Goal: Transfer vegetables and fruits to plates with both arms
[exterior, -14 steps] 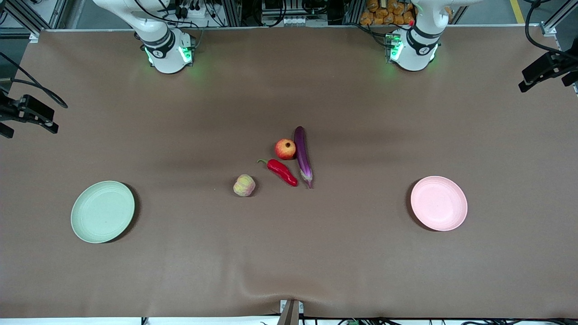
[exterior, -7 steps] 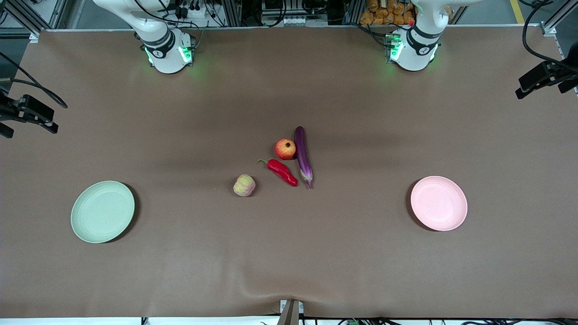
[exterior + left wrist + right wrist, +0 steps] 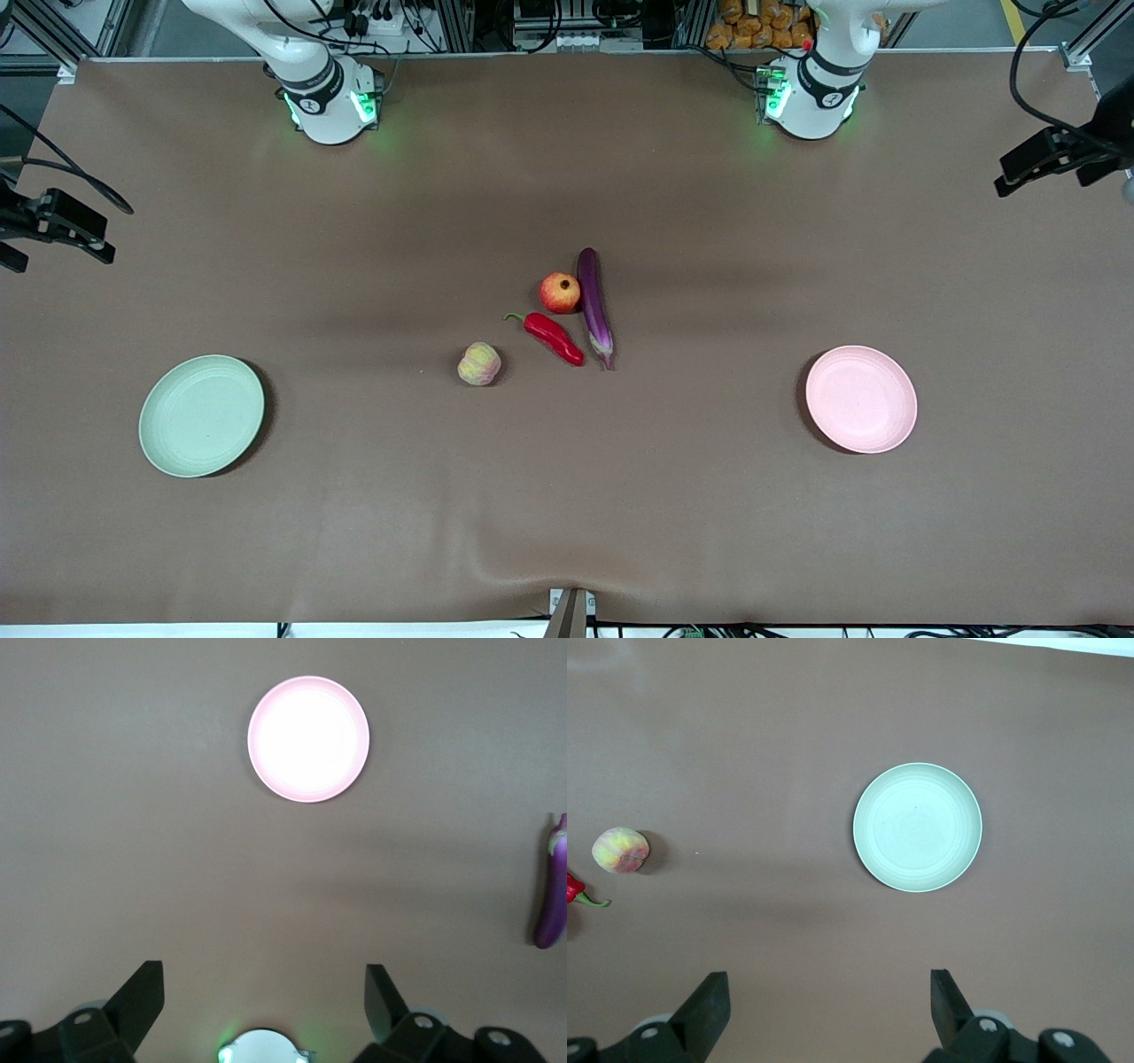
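The purple eggplant (image 3: pixel 594 307) (image 3: pixel 552 908), the red-orange fruit (image 3: pixel 560 292) and the red chili (image 3: pixel 554 338) (image 3: pixel 576 890) lie close together mid-table. The pale ribbed fruit (image 3: pixel 479 364) (image 3: pixel 620 850) sits apart from them, toward the right arm's end. Both plates are bare: the mint green plate (image 3: pixel 202 416) (image 3: pixel 918 827) and the pink plate (image 3: pixel 861 399) (image 3: pixel 308 738). My left gripper (image 3: pixel 1041 158) (image 3: pixel 264 979) hangs open high over the table's edge near the pink plate. My right gripper (image 3: pixel 62 226) (image 3: pixel 828 979) hangs open high over the edge near the green plate.
The arms' green-lit bases (image 3: pixel 328 102) (image 3: pixel 811 97) stand at the table's edge farthest from the front camera. A brown cloth (image 3: pixel 567 496) covers the table, with a small metal bracket (image 3: pixel 570 611) at its nearest edge.
The left gripper has drifted a little inward over the table and slightly down. The right gripper has hardly moved. Nothing on the table has shifted.
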